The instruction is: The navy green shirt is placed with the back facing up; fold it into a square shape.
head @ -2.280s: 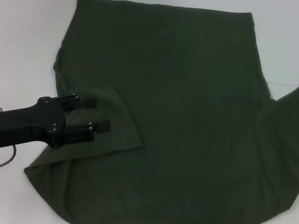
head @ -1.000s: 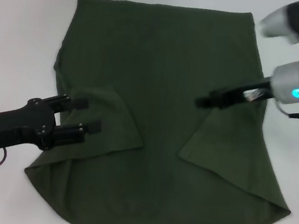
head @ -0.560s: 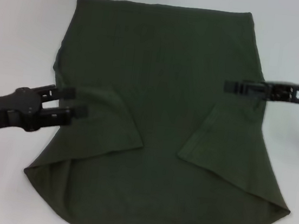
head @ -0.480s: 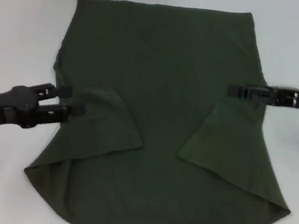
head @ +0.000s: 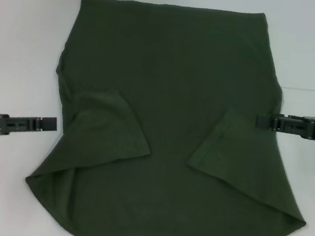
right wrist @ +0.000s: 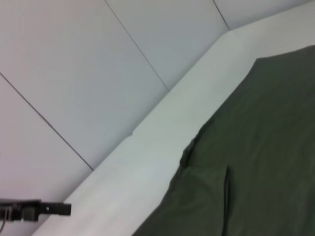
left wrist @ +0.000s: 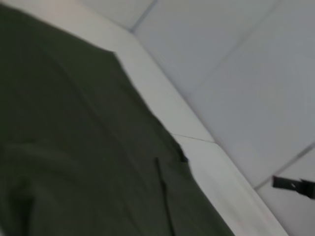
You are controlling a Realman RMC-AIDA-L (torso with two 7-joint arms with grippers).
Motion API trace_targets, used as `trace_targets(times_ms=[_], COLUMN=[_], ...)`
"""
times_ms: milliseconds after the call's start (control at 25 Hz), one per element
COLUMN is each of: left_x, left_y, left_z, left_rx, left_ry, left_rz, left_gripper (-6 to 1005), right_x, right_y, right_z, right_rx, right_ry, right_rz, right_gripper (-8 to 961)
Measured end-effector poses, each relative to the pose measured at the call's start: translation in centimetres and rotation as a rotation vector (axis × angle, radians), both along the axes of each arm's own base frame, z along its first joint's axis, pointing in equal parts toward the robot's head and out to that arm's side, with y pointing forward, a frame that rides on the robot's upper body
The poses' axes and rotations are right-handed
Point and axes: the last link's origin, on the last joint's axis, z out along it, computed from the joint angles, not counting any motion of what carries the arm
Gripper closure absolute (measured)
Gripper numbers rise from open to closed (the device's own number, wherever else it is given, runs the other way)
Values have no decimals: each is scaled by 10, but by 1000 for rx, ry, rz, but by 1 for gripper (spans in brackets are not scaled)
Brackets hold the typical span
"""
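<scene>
Both arms have pulled outward since a moment ago, off the cloth and toward the sides of the scene, and the right sleeve, which lay spread out to the right earlier, now sits folded in over the body.

Largest first: I see the white desk (head: 24, 32) carrying the navy green shirt (head: 173, 80), which lies flat and fills most of the middle, its straight hem at the far side and the curved neckline at the near edge. On it, the left sleeve (head: 107, 126) and the right sleeve (head: 231, 147) are each turned inward, leaving a bare strip of the back between them.

My left gripper (head: 46, 123) hangs just off the shirt's left edge, seen edge-on, so I cannot tell how its jaws stand. My right gripper (head: 267, 121) sits at the shirt's right edge, about level with the folded sleeve; again I cannot tell its jaws (nothing appears to be held by either).

By my reckoning the sleeve tucks are done and that is the early part only. The long sides still flare wide toward the near end, so I judge they need folding in, and then the length doubled far-to-near, before this reads as a square.
</scene>
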Motion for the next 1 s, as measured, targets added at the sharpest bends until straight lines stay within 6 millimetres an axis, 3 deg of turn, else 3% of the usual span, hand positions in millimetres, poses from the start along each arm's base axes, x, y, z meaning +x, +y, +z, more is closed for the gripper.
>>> trace_targets(times_ms=[400, 1000], left_x=[-21, -48], left_y=[11, 10], left_z=[5, -20], left_rx=[-4, -67], left_ry=[50, 124], left_rz=[232, 404], left_gripper=[116, 120], right_x=[-5, -17], right_y=[13, 26], right_z=[-12, -15], right_rx=[-59, -72], right_ry=[-65, -95], right_rz=[-18, -35], right_gripper=[18, 22])
